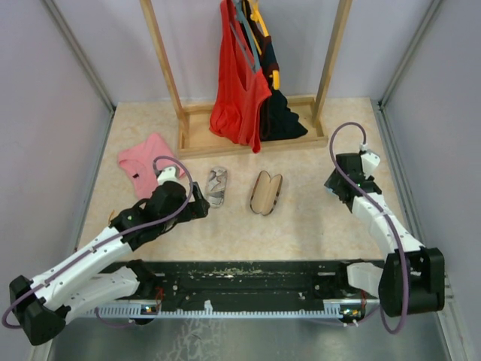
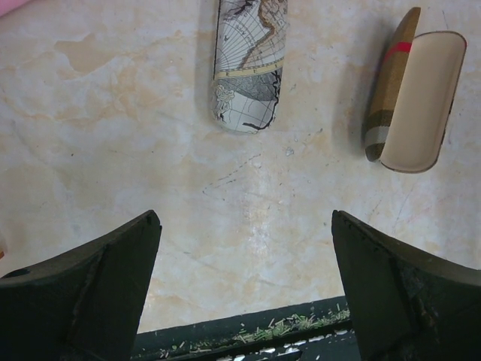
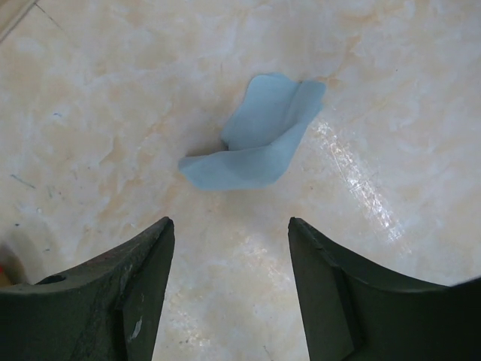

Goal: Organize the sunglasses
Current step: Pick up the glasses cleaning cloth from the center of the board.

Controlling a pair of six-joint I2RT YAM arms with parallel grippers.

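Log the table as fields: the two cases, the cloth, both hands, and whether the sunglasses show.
left hand: open, empty
right hand: open, empty
map-print case: closed, lying flat
brown case: open, nothing seen inside
blue cloth: crumpled, just ahead of right hand
sunglasses: not visible in any view

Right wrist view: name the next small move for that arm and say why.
Probably ease the right gripper forward and down until its open jaws straddle the blue cloth. The cloth lies crumpled on the table just ahead of the jaws, untouched, so it seems this arm's nearest thing to pick up.
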